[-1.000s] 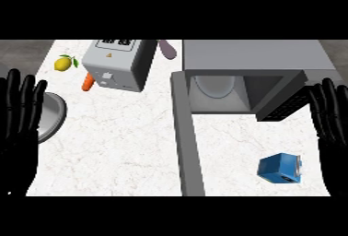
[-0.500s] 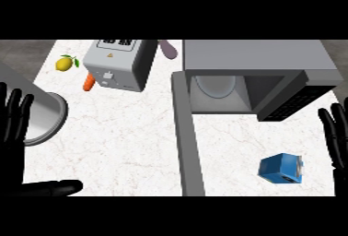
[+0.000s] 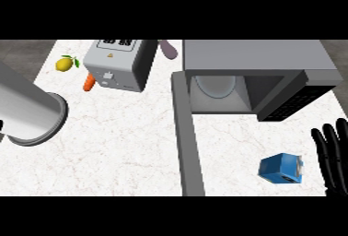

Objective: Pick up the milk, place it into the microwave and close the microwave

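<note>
On the white marbled surface (image 3: pixel 122 138), the blue milk carton (image 3: pixel 280 168) lay at the lower right, in front of the open microwave (image 3: pixel 255 73) and to the right of its door (image 3: pixel 188 138), which swung out toward the view's lower edge — nothing touched the carton. The microwave's cavity showed a round glass plate (image 3: pixel 216 85) inside, and its dark control panel (image 3: pixel 293 102) angled off to the right. The right hand (image 3: pixel 333 159) stood at the right edge, just beside the carton but apart from it, its black fingers (image 3: pixel 323 145) straight and spread, holding nothing. At the left edge a grey, round-based cylindrical object stood on the surface; only a sliver of black showed beside it, so whether the left hand's grasp was wide or closed could not be told. Toward the back stood a grey toaster (image 3: pixel 122 64), with a carrot (image 3: pixel 88 83) just beside its left face and a lemon (image 3: pixel 65 64) a little farther left. A purplish, elongated thing (image 3: pixel 167 50) lay between the toaster and the microwave — too small to identify.
</note>
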Robot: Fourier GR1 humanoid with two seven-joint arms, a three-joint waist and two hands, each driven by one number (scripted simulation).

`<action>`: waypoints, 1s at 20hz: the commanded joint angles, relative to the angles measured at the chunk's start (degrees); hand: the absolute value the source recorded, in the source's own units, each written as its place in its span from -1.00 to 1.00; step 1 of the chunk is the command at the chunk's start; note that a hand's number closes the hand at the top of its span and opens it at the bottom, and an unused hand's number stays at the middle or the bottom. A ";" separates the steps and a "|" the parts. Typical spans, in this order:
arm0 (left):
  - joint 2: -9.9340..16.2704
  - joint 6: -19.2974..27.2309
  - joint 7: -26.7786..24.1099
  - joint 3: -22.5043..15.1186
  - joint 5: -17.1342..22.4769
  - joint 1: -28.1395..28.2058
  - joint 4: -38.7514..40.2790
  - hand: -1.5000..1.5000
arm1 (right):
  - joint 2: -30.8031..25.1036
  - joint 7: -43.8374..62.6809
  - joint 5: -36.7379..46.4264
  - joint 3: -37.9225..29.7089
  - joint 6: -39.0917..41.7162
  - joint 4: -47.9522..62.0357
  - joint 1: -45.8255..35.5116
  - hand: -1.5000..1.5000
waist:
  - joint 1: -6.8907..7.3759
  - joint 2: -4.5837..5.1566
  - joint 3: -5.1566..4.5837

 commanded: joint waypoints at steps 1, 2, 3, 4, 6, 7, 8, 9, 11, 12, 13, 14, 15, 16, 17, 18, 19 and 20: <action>-0.18 -3.58 -2.04 2.41 3.36 6.38 -3.53 -1.00 | -0.15 0.01 6.85 -0.76 -2.48 0.69 1.12 -1.00 | 0.46 0.04 -0.01; -1.76 -3.82 -1.90 0.95 3.07 8.86 -5.82 -1.00 | -0.57 -1.48 4.89 -2.19 -2.28 1.92 2.10 -1.00 | 0.44 0.03 0.02; -2.25 -3.22 -2.86 0.36 0.72 5.93 -2.53 -1.00 | -1.88 0.45 3.03 -2.37 -0.79 -1.86 4.05 -1.00 | -0.03 0.10 0.02; -0.56 -4.46 0.03 3.56 5.61 8.17 -6.65 -1.00 | 0.82 0.01 7.07 0.87 -3.80 0.41 3.43 -1.00 | 0.26 0.06 0.01; -0.41 -5.79 -1.35 5.64 6.57 7.15 -3.71 -1.00 | -1.01 -2.08 2.67 -4.59 -1.81 5.58 -0.39 -1.00 | 0.28 0.17 0.03; 0.95 -4.30 2.02 5.59 6.22 3.71 -3.43 -1.00 | 1.37 -2.09 9.51 4.47 -3.83 1.29 5.33 -1.00 | -0.09 0.13 0.02; 0.98 -8.12 -0.51 8.66 10.88 8.93 -4.83 -1.00 | -0.12 -9.52 3.59 -0.57 -2.26 6.94 6.70 -1.00 | 0.19 0.07 0.04; -0.92 -8.45 -2.77 6.73 6.87 8.06 -2.22 -1.00 | 0.09 -6.27 3.50 -0.53 -2.70 3.47 7.43 -1.00 | 0.00 0.11 0.03; 1.85 -9.35 -2.92 11.58 11.26 5.93 0.14 -1.00 | -2.31 -9.15 -1.67 -5.49 -0.58 3.01 10.45 -1.00 | -0.19 0.10 0.04; 1.22 -8.68 2.20 10.73 13.27 9.74 -7.81 -1.00 | -0.83 -12.46 0.09 -4.39 -1.44 10.28 7.27 -1.00 | 0.27 0.10 0.07; 1.12 -10.81 0.66 13.11 16.04 14.11 -10.03 -1.00 | -0.87 -13.76 -0.80 -6.25 -2.05 10.36 10.07 -1.00 | 0.56 -0.03 0.07; -1.53 -10.67 -1.10 10.10 11.50 11.21 -6.34 -1.00 | -0.12 -11.39 -1.45 -6.51 -2.30 10.15 6.87 -1.00 | 0.20 0.13 0.04; -0.32 -10.88 -0.86 13.30 14.01 11.57 -5.79 -1.00 | 0.09 -15.20 -1.79 -7.10 -2.58 12.09 9.10 -1.00 | 0.19 0.09 0.05; -1.57 -10.66 -0.01 10.68 11.09 12.20 -7.42 -1.00 | 0.39 -17.22 -2.26 -8.34 -2.67 17.41 6.91 -1.00 | 0.28 0.14 0.07; -0.27 -12.19 -2.21 12.08 12.09 9.15 -2.09 -1.00 | 0.58 -17.19 -2.76 -8.87 -2.71 18.52 6.03 -1.00 | 0.14 0.18 0.05; -4.09 -11.91 -2.49 8.68 8.50 11.86 -5.01 -1.00 | -0.49 -17.07 -6.12 -11.89 -1.54 17.19 6.48 -1.00 | 0.12 0.15 0.05; -2.73 -13.33 -3.04 11.73 10.86 12.23 -4.44 -1.00 | -1.49 -15.37 -5.62 -13.04 -1.27 16.00 7.08 -1.00 | 0.16 0.13 0.04; -0.77 -14.52 -2.89 15.65 15.23 13.31 -5.57 -1.00 | 1.09 -19.88 -3.88 -9.94 -2.71 18.72 9.75 -1.00 | 0.27 0.07 0.04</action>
